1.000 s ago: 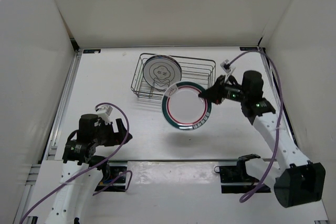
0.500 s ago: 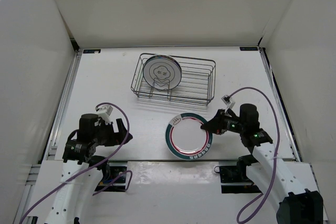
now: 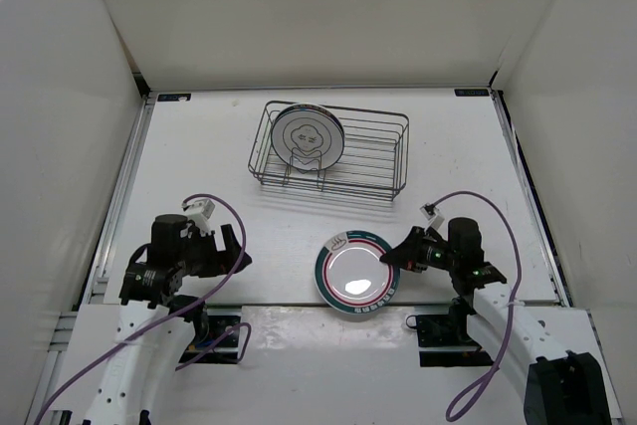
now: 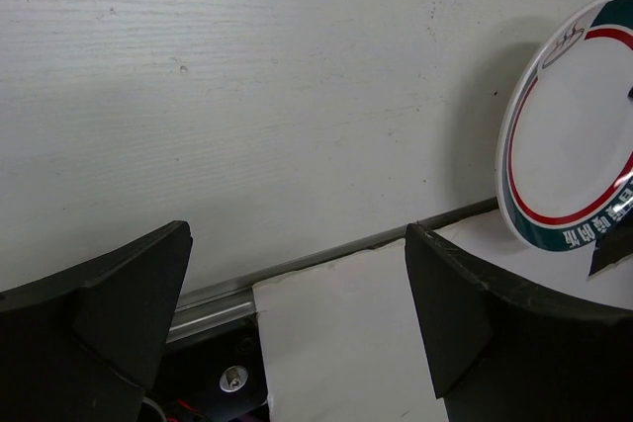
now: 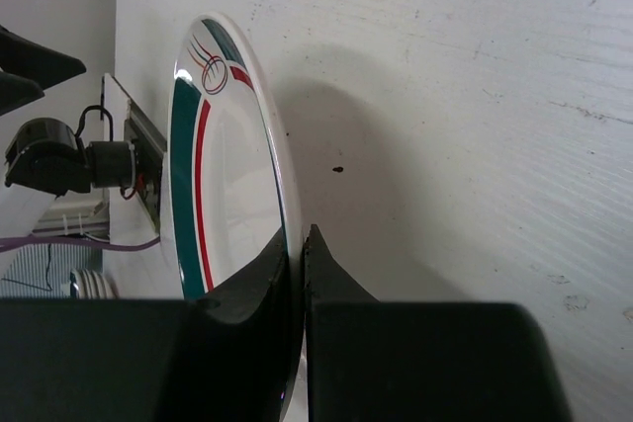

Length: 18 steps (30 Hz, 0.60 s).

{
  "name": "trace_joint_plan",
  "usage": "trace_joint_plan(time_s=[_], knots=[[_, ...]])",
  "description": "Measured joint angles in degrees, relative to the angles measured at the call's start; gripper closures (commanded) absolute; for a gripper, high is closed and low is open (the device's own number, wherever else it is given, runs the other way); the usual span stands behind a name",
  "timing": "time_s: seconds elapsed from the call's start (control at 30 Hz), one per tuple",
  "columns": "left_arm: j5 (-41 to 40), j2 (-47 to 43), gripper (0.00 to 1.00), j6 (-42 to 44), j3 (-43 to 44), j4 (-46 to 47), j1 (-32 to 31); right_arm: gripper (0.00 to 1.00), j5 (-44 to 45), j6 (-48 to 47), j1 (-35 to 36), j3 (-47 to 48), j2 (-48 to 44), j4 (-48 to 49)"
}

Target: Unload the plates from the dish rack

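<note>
No text can be read with certainty. The teal-banded plate point(image 4: 569, 145) bears a row of white characters point(image 4: 586, 236) on its band (seen upside down and too small to decipher). A thin-lined emblem point(image 4: 565, 42) without words sits near its rim.

My right end effector point(image 3: 396, 259) is pulled back toward my base now, taking the teal-banded plate point(image 3: 358, 276) well clear of the dish rack point(image 3: 370, 152). The plate is lower and flatter, at the near edge of the surface point(image 3: 199, 176); can't tell contact.
</note>
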Motion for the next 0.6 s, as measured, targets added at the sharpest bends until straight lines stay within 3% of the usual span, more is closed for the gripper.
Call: trace_joint_plan(time_s=[0.3,0.6], knots=[[0.00,0.44,0.00,0.02,0.00,0.00,-0.02,0.99,2.75,0.63,0.00,-3.08,1.46,1.11],[0.00,0.52,0.00,0.02,0.00,-0.02,0.00,0.64,6.51,0.26,0.00,-3.41,2.36,-0.37]])
